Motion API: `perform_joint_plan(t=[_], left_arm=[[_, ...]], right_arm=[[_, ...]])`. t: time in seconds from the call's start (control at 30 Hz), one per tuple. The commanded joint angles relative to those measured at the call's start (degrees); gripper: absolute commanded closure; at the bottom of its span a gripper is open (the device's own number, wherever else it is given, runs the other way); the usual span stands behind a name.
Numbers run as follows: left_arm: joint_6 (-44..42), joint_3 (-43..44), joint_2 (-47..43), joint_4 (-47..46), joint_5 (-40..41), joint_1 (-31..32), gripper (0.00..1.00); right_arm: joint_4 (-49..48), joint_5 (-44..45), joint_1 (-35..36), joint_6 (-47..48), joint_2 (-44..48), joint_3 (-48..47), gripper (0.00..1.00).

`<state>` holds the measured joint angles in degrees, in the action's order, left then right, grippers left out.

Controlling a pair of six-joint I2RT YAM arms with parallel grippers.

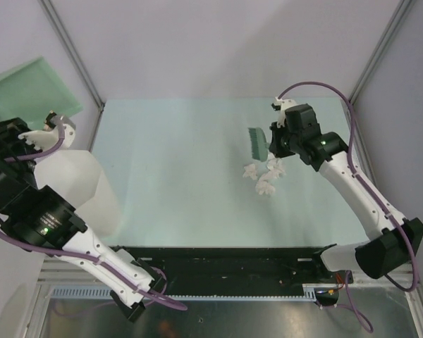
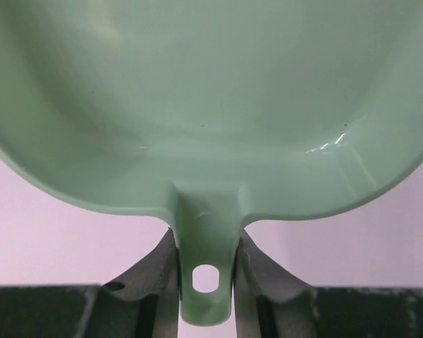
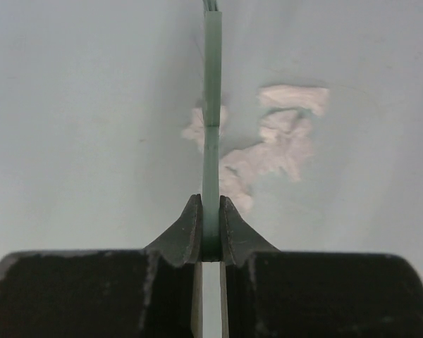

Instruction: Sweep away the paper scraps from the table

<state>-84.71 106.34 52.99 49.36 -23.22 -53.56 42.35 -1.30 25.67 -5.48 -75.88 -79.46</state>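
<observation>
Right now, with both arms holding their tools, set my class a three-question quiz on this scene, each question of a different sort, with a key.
1. True or false: the left gripper is shut on the green dustpan's handle.
2. Fill in: the right gripper is shut on the handle of a green ___.
3. The paper scraps lie: A) in the dustpan; B) on the table near the brush; C) between the left gripper's fingers.
Key: 1 true; 2 brush; 3 B.
</observation>
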Motion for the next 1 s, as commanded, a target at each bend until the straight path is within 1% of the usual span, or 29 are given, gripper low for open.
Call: perform_joint_plan(t=[0.0,0.03,0.07,0.13,0.17,0.2,0.27,0.3,0.33,0.37,0.4,0.43,0.47,0.5,0.53,0.6,0.63,0.7,0.73,0.8,0.83,0.87,0.97], left_arm=[[24.21,1.23,0.54,-0.14,-20.27,1.61,1.0],[27.46,1.58,0.88,-0.15,-21.15,2.31,1.0],[34.89,2.98,1.15,-0.15,-21.94,3.71,1.0],[41.43,3.61,1.32,0.03,-24.66,4.43,1.0],[46.34,2.91,1.24,-0.06,-27.72,5.04,1.0],[48.91,2.47,1.5,0.03,-28.28,5.65,1.0],[53.74,1.15,1.85,0.21,-26.97,10.91,1.0],[54.29,0.62,2.03,0.64,-21.48,13.89,1.0],[54.47,-0.77,2.29,0.99,-16.9,21.67,1.0],[53.78,-1.66,2.55,1.69,-12.33,26.18,1.0],[52.99,-2.54,3.77,3.7,-2.02,30.92,1.0],[51.59,-4.81,4.48,4.77,2.96,40.2,1.0],[50.96,-6.4,5.01,5.39,7.36,44.64,1.0],[50.43,-8.41,5.19,5.65,14.28,48.42,1.0],[50.08,-11.92,5.1,5.66,15.91,53.77,1.0],[50.43,-14.92,6.06,5.57,17.85,58.9,1.0],[50.43,-17.9,6.59,5.57,20.12,62.92,1.0],[49.55,-20.99,8.78,5.57,22.51,66.64,1.0],[48.51,-24.22,9.49,5.57,25.57,70.14,1.0],[47.36,-27.49,11.5,5.57,27.96,73.32,1.0],[46.22,-30.81,12.3,5.57,29.27,76.29,1.0],[45.78,-32.41,13.18,5.74,32.33,77.54,1.0],[44.37,-38.13,16.87,6.09,38.23,80.89,1.0]], right_arm=[[0.45,14.04,1.49,2.04,-3.92,-0.96,1.0],[0.8,13.7,1.57,2.13,-5.49,-1.22,1.0],[0.81,12.47,2.01,2.14,-5.95,-1.48,1.0],[0.81,14.64,2.71,2.05,-7.0,-2.18,1.0],[0.98,15.62,2.89,2.13,-7.87,-2.54,1.0],[1.24,16.5,3.33,2.48,-8.41,-3.06,1.0],[1.6,19.04,3.68,3.1,-10.07,-4.81,1.0],[2.29,19.75,4.29,3.45,-10.69,-5.44,1.0],[2.82,21.15,4.56,3.89,-11.48,-6.05,1.0],[3.52,21.25,4.74,4.15,-12.88,-7.62,1.0],[4.58,21.16,4.91,4.16,-13.68,-8.07,1.0],[4.93,20.82,5.09,4.24,-14.12,-8.6,1.0],[5.02,20.81,5.18,4.24,-14.56,-8.78,1.0],[4.94,20.64,5.27,4.33,-14.91,-8.78,1.0],[4.94,20.81,5.35,4.33,-15.09,-8.78,1.0],[5.11,20.99,5.35,4.16,-15.53,-8.78,1.0],[5.37,21.07,5.44,4.07,-15.88,-8.96,1.0],[6.51,21.34,5.62,3.98,-17.19,-9.83,1.0],[7.04,21.51,5.79,4.07,-17.72,-10.1,1.0],[8.18,21.34,6.41,4.33,-18.69,-10.45,1.0],[8.36,20.9,6.67,4.25,-19.48,-10.54,1.0],[8.45,20.9,7.28,4.24,-20.09,-10.63,1.0],[9.15,20.46,8.95,4.42,-21.85,-11.5,1.0]])
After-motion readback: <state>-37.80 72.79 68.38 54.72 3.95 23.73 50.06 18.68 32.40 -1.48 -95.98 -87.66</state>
